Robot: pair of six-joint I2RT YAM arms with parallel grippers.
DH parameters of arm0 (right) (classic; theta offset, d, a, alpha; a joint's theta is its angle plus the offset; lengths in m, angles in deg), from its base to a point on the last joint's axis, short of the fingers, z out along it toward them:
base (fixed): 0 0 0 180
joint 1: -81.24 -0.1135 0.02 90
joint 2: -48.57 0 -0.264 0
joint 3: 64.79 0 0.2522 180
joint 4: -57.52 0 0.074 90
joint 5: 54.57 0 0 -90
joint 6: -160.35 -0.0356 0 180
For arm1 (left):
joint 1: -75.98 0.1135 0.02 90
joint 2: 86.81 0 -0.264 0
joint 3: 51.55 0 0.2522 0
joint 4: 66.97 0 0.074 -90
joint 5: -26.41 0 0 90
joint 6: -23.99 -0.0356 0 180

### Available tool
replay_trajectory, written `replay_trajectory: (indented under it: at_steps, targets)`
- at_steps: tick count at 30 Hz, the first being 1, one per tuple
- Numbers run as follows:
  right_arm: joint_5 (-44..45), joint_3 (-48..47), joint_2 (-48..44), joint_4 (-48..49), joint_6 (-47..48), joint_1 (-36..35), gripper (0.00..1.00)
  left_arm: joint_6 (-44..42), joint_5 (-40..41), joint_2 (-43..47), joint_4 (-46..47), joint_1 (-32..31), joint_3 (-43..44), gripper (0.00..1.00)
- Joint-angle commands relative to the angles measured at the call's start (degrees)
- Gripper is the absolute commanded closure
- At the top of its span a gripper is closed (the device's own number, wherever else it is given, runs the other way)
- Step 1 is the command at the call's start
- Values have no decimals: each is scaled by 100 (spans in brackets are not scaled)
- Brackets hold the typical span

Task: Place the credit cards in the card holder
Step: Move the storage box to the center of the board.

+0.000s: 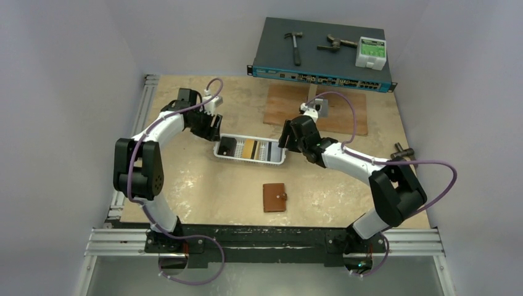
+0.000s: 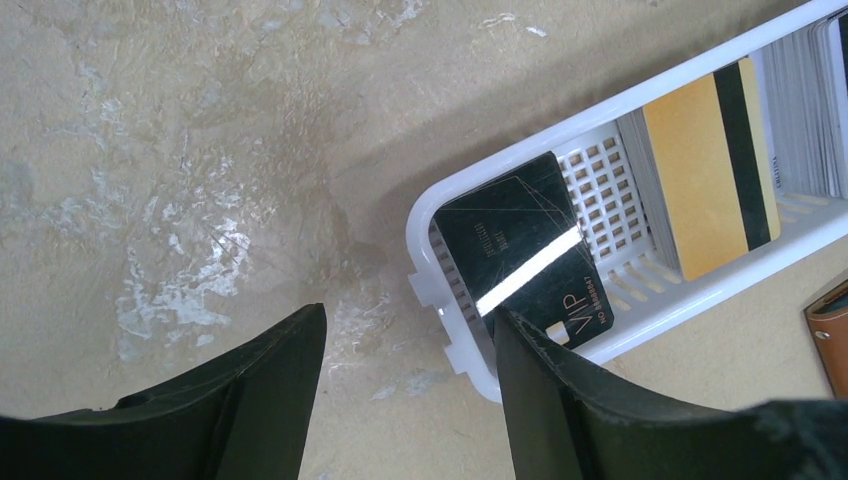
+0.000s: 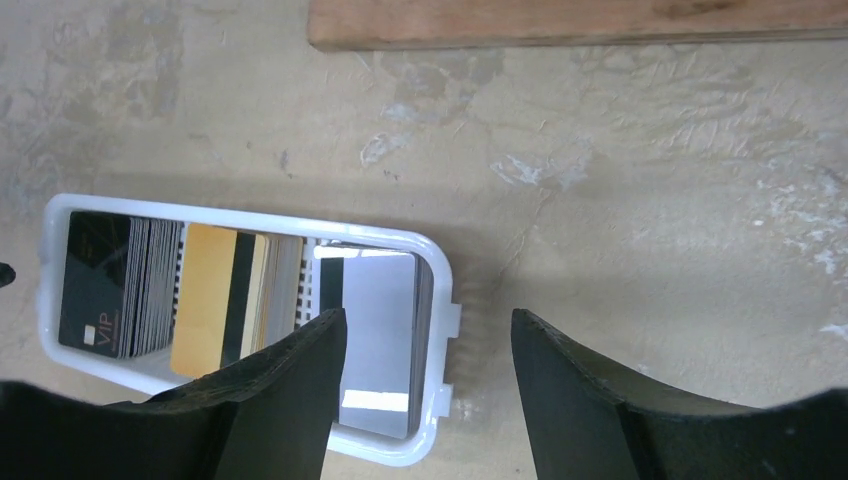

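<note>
Left claw (image 2: 410,318) and right claw (image 3: 428,318) gape wide, empty, flanking the white tray (image 1: 217,150) of credit cards (image 1: 249,148). Card holder (image 1: 274,197) lies closed, lower centre.

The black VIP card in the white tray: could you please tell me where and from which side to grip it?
Grip the raised long edge, coming from above with the left gripper, one finger on each face. The black VIP card leans at the white tray's end, apart from the orange card, so its edge looks reachable.
</note>
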Motion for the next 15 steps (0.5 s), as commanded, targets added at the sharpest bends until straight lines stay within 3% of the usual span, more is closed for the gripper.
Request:
replay_trajectory:
  at_steps: [1, 9, 15]
  targets:
    - [-532, 171, -7, 530, -134, 95, 40, 281, -306, -20, 158, 2, 202, 38]
    - [-960, 537, 265, 1008, -503, 106, 56, 238, -355, -104, 192, -24, 79, 43]
    - [-944, 692, 296, 1066, -568, 108, 60, 184, -434, -29, 195, -60, -38, 46]
